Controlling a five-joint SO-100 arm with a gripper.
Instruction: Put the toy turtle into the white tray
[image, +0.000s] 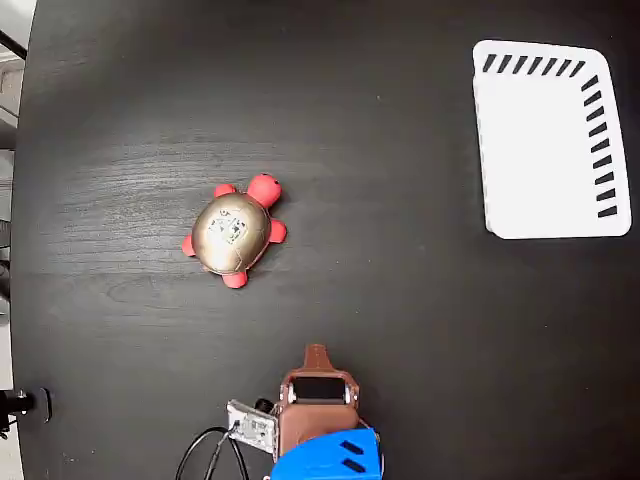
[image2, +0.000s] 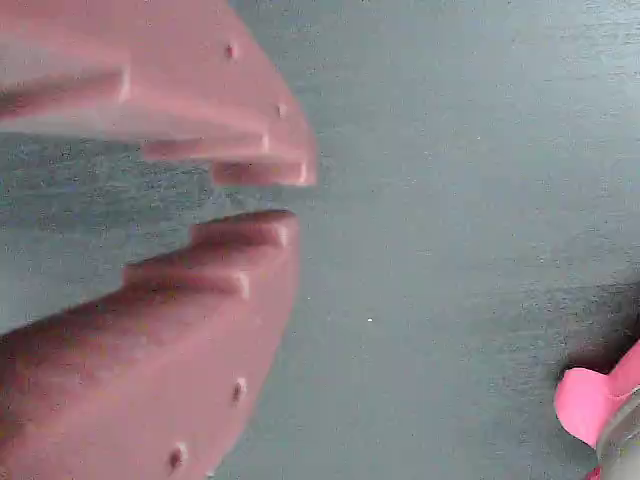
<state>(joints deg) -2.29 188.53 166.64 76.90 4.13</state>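
Turtle: your toy turtle (image: 236, 232) sits on the dark table (image: 380, 300), left of centre in the fixed view, head toward the upper right; one pink foot (image2: 590, 405) shows in the wrist view.
Tray: the white tray (image: 540, 150) lies at the upper right, well apart from the turtle.
Claw: your gripper (image2: 290, 195) holds nothing, fingertips only slightly parted.

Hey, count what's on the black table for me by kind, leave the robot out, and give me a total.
Turtle: 1
Tray: 1
Total: 2

Both lie apart on the table. In the wrist view only a pink foot of the turtle shows.
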